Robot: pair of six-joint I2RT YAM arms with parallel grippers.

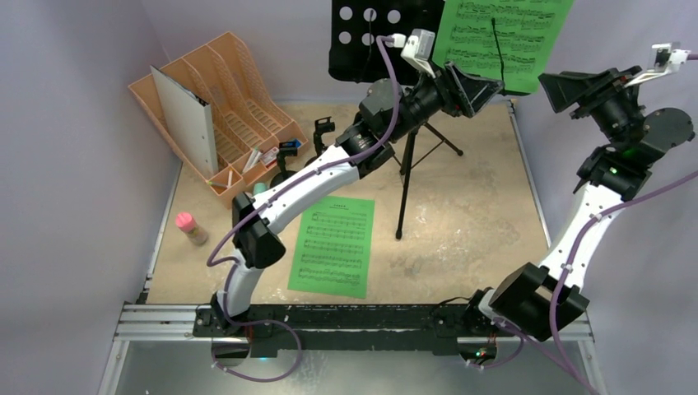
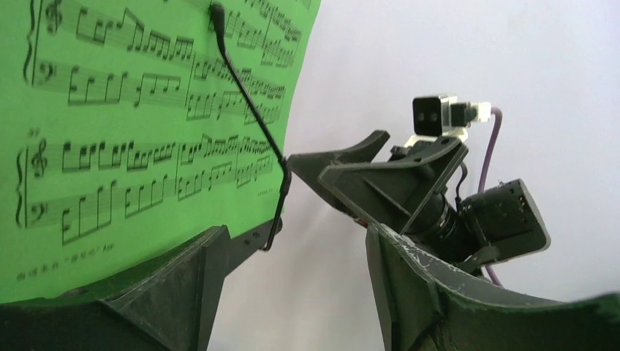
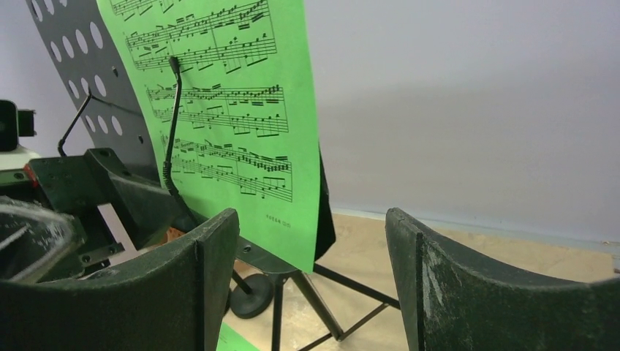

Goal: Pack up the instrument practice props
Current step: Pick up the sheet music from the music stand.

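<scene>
1. The green sheet-music page leans on the perforated panel of the black tripod stand, which stands upright at the far middle of the desk. A thin wire page holder lies across the page's face.
2. The left hand is raised to the page's lower edge, jaws spread and gripping nothing. The wire's lower end sits in the gap between the fingers; whether anything touches, the pictures do not show.
3. The right hand faces the same page from the right, well off the desk, also spread wide and empty.
4. A second green page lies flat on the desk, near and left of the tripod's feet.
5. Two short black clip poles stand left of the tripod, just beside the orange file rack, which holds a grey binder.
6. The pink toy microphone lies at the left edge of the desk. A teal one peeks out from behind the left arm.
7. Judged from this layout, packing has barely begun: no prop looks stowed, the stand is unfolded and every loose piece is out. The step in hand seems to be taking the page off the stand. Both pages, the stand, the microphones and the poles are left.
</scene>
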